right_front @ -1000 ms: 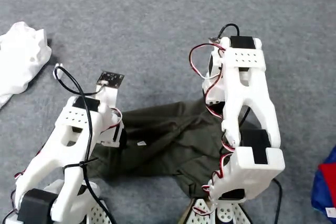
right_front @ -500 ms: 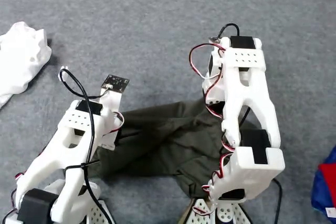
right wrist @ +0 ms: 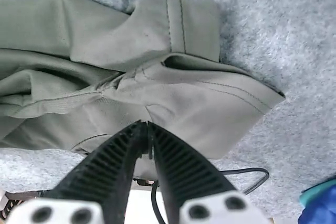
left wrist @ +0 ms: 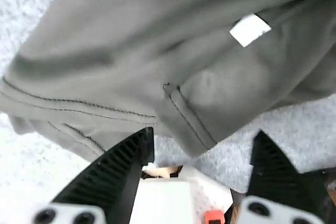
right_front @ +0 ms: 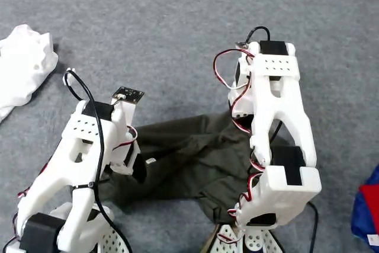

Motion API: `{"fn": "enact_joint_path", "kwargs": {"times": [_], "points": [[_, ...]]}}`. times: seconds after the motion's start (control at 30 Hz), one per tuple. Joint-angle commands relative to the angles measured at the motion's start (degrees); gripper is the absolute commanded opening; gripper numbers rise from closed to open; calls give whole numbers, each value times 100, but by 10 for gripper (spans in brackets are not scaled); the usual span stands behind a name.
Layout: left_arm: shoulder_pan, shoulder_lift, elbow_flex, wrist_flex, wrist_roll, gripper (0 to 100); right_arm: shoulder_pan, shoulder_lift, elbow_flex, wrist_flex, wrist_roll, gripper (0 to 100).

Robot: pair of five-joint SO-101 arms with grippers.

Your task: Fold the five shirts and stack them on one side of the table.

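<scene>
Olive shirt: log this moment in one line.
item: crumpled olive-green fabric shirt, unfolded on grey carpeted table | left tool: open over shirt edge | right tool: shut over shirt

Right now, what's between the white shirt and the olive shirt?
High view: grey table cover, with the left arm and its black cable over it, beside the olive shirt.

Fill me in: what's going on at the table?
Both arms are over an olive shirt lying crumpled mid-table. The left gripper is open above its hem near a white tag. The right gripper is shut with its tips over the fabric, though I can't tell if it pinches any. A white shirt sits bunched at the table's left edge, a blue and red garment at the right. The olive shirt is not folded yet.
</scene>
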Motion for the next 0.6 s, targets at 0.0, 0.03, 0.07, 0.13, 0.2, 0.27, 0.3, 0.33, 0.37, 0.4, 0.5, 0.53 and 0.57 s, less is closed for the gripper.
{"fn": "enact_joint_path", "kwargs": {"times": [0.0,0.03,0.07,0.13,0.2,0.27,0.3,0.33,0.37,0.4,0.5,0.53,0.57], "points": [[0,-13,176,-422,-18,324,75,-347,-277,-18,9,5],[0,-13,343,-615,-18,324,75,-347,-277,-18,9,5],[0,-13,466,-747,-18,324,75,-347,-277,-26,9,5],[0,-13,633,-958,9,324,75,-347,-277,-44,9,5],[0,-13,703,-1081,193,324,75,-347,-277,-44,9,5],[0,-13,712,-1125,290,324,75,-347,-277,-44,9,5],[0,-13,703,-1134,325,324,75,-347,-277,-44,9,5],[0,-13,703,-1134,360,324,75,-347,-277,-44,9,5],[0,-13,703,-1134,396,324,75,-347,-277,-44,9,5],[0,-13,712,-1125,404,314,75,-347,-277,-44,9,5],[0,-4,712,-1116,404,227,75,-347,-277,-44,9,5],[18,-4,712,-1116,404,191,75,-347,-277,-44,9,5],[35,-4,712,-1116,404,163,75,-347,-277,-44,9,5]]}}
